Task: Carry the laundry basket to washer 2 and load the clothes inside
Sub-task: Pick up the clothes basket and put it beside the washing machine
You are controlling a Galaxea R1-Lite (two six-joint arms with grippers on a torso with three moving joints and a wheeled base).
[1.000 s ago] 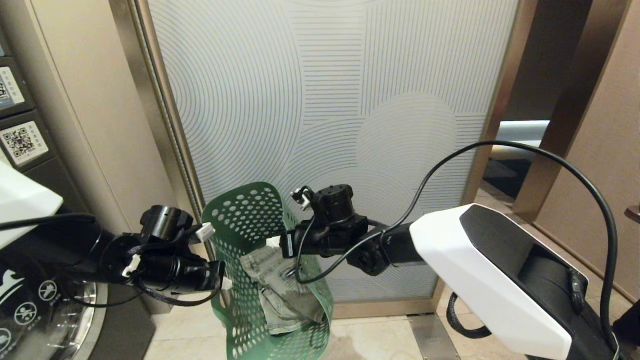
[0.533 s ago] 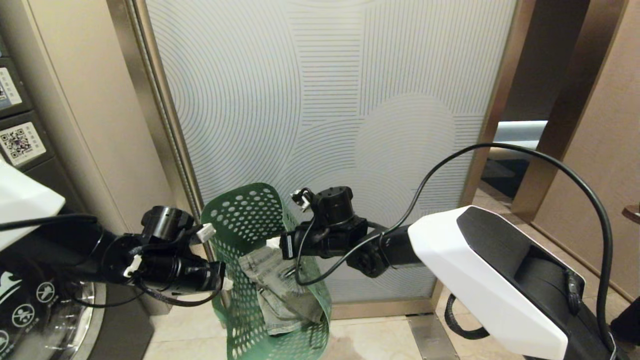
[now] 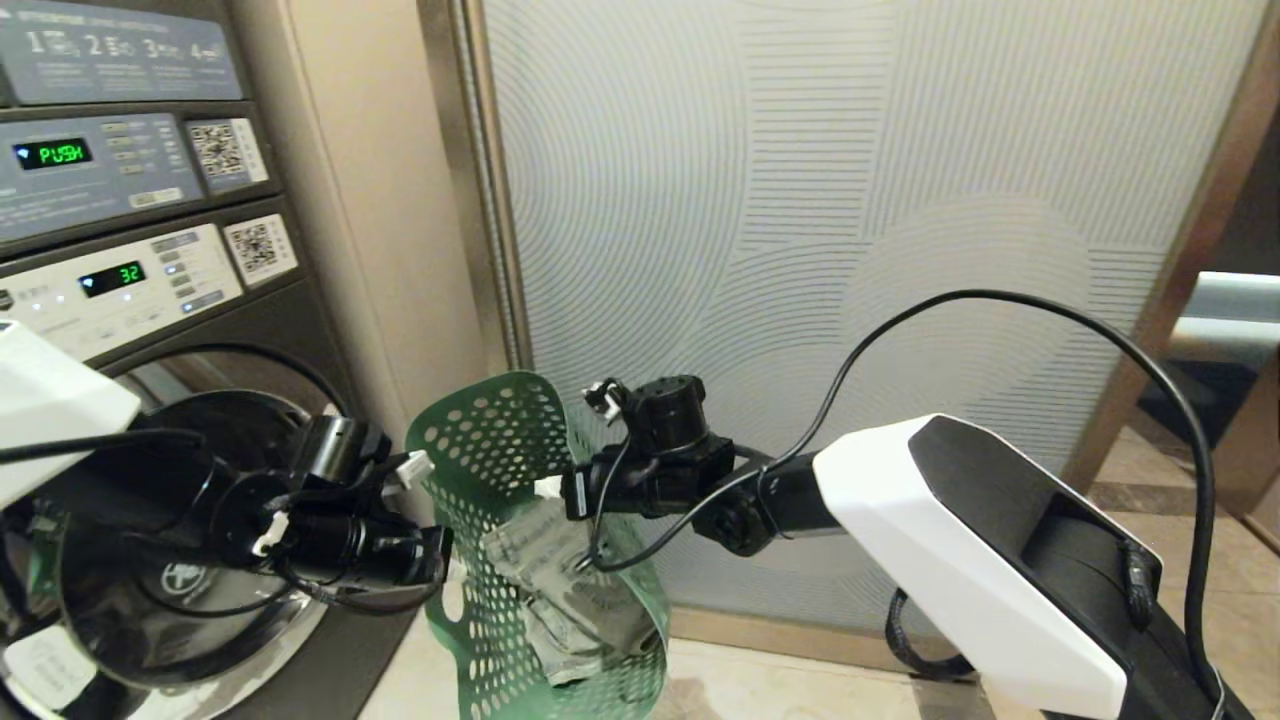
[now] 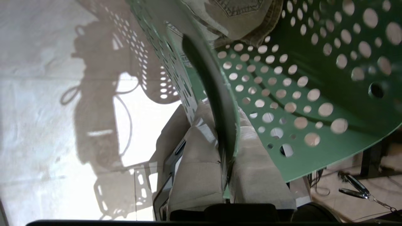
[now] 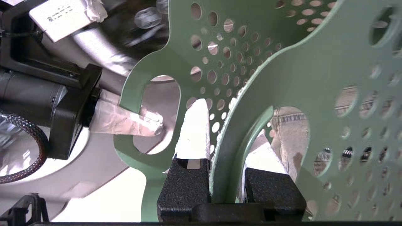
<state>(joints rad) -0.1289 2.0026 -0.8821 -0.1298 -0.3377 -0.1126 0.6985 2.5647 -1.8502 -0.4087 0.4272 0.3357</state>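
**Basket carried between two arms beside a washer**

The small dark green perforated plastic laundry basket (image 3: 530, 540) hangs clear of the tiled floor (image 3: 780, 680), gripped on opposite sides so it stays level enough to keep its load. The left pincer (image 4: 226, 163) is pinching the rim wall; the right pincer (image 5: 226, 150) is pinching the wall by a cut-out handle. The folded pale denim clothes (image 3: 560, 590) lie inside. A dark grey front-load washer (image 3: 170, 300) stands just left, door seemingly ajar; its number label isn't visible.
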